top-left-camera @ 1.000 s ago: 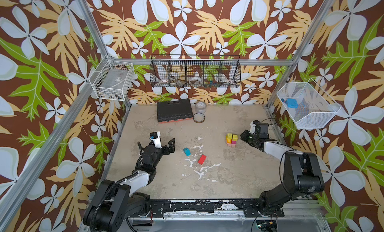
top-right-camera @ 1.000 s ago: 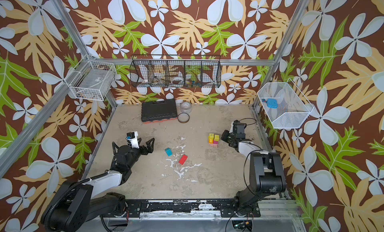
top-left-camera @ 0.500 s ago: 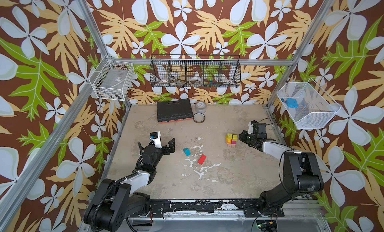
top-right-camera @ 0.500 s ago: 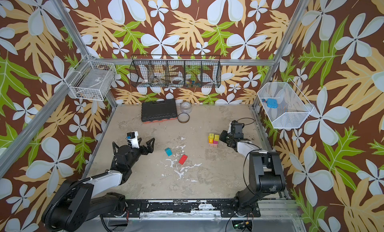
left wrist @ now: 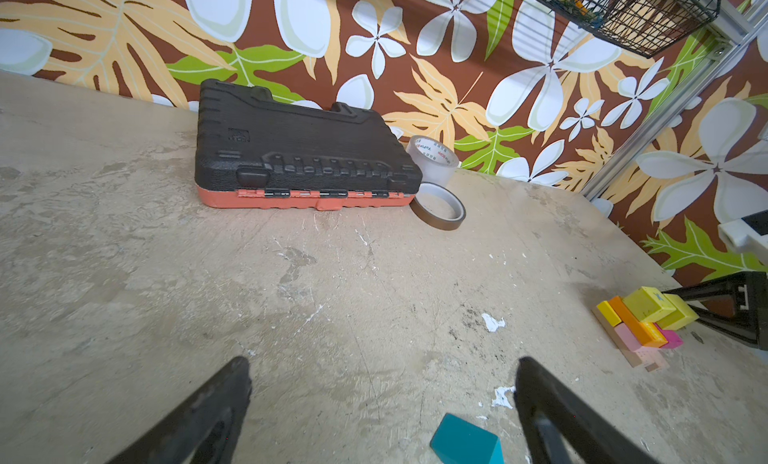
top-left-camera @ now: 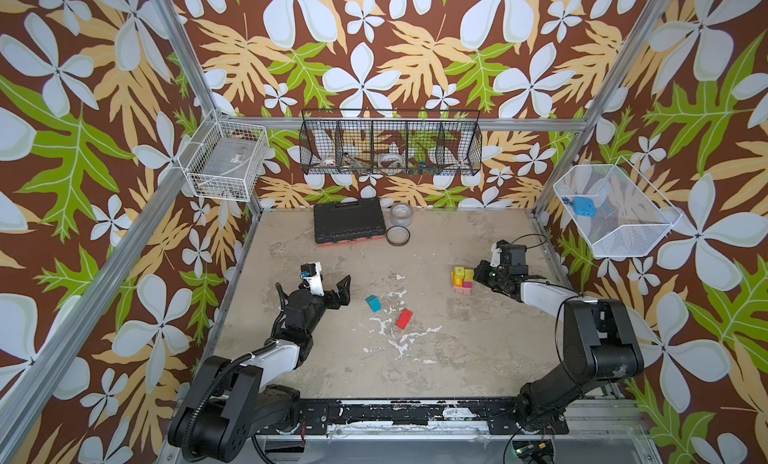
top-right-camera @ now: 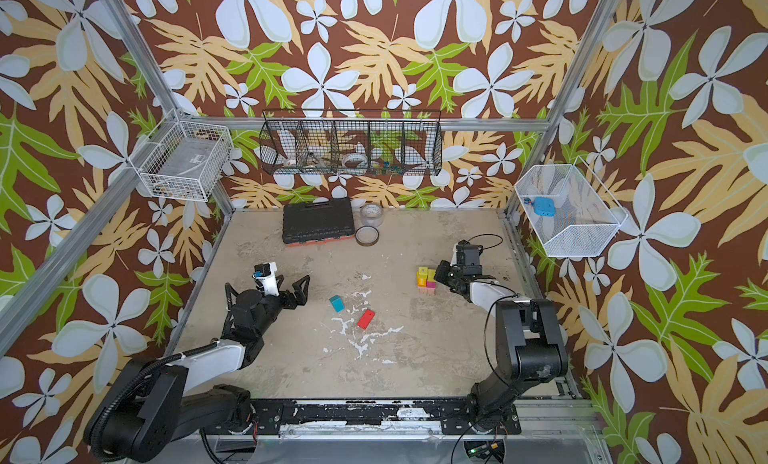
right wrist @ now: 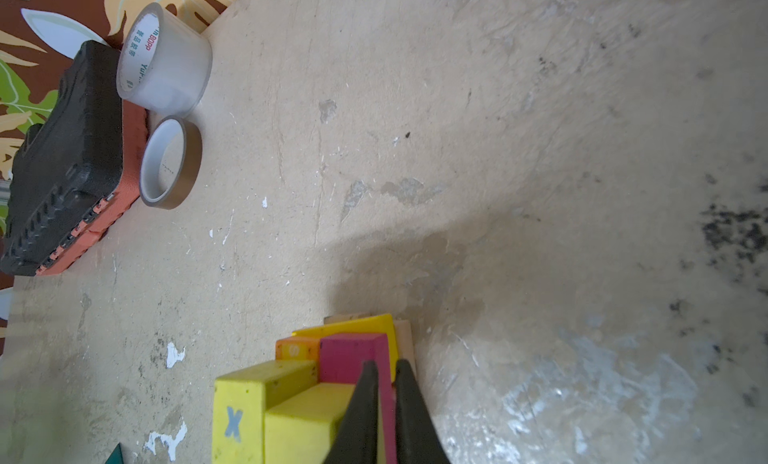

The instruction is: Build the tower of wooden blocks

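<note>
Right gripper is edging closer, fingers pressed together at the magenta block of the wood block tower, which is standing right of the table's middle. Its yellow block is showing a blue "X". Well apart from it across bare tabletop, a tape roll is reading "BOPP"; left gripper is gaping, empty.

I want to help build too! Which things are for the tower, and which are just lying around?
For the tower: block stack, teal block, red block.
Just lying about: black tool case, clear tape roll, brown tape ring.
</note>
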You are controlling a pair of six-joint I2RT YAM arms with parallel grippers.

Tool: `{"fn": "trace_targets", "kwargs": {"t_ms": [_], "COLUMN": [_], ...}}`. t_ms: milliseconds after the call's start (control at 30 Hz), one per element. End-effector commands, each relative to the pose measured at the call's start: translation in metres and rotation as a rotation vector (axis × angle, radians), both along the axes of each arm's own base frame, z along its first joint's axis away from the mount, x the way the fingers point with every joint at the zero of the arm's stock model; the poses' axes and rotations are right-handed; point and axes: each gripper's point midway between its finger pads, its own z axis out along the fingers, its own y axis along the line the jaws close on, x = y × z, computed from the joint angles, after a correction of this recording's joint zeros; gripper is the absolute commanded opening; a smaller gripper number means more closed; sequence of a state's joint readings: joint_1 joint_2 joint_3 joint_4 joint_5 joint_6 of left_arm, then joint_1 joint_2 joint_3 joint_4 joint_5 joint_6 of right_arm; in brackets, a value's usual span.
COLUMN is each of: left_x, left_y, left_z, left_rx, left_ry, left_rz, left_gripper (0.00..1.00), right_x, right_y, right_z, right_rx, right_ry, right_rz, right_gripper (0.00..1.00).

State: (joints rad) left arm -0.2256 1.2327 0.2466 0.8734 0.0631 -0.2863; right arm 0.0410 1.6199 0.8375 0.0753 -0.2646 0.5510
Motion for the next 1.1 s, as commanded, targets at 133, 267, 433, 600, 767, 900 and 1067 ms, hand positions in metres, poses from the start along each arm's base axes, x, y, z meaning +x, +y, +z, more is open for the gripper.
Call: {"fn": "trace_targets", "kwargs": {"t_ms": [133,267,433,600,767,900,1067], "left_x": [0.003,0.003,0.003,0.003,0.002,0.0,-0.005], "left_y": [-0.002,-0.002,-0.003,-0.002,-0.002,-0.002,-0.004], "left_z": [0.01,0.01,0.01,0.01,0.011,0.013,0.011], "left_rx": [-0.004,-0.004,-0.004,-0.004,-0.004,-0.006,-0.008], "left_ry": [-0.039,-0.039,-0.038,-0.038,-0.042,-0.053,-0.046], "left_rz": [-0.012,-0.013,-0.014,-0.012,-0.012,-0.013,-0.03], "left_gripper": [1.0,1.0,1.0,1.0,1.0,1.0,1.0], "right_x": [0.004,0.004,0.002,-0.01,-0.033,-0.056,-0.096], "right_y": [0.001,-0.002,-0.008,-0.024,-0.009,0.041,0.126], "right_z": [0.002,0.001,0.007,0.036,0.094,0.135,0.145], "right_rx": [-0.007,-0.021,-0.044,-0.112,-0.119,-0.142,-0.086], "right_ry": [-0.005,0.001,-0.009,-0.058,-0.203,-0.332,-0.423], "right_rz": [-0.011,-0.027,-0.052,-0.109,-0.09,0.002,0.236], "right_gripper": [0.11,0.11,0.16,0.32,0.55,0.75,0.95]}}
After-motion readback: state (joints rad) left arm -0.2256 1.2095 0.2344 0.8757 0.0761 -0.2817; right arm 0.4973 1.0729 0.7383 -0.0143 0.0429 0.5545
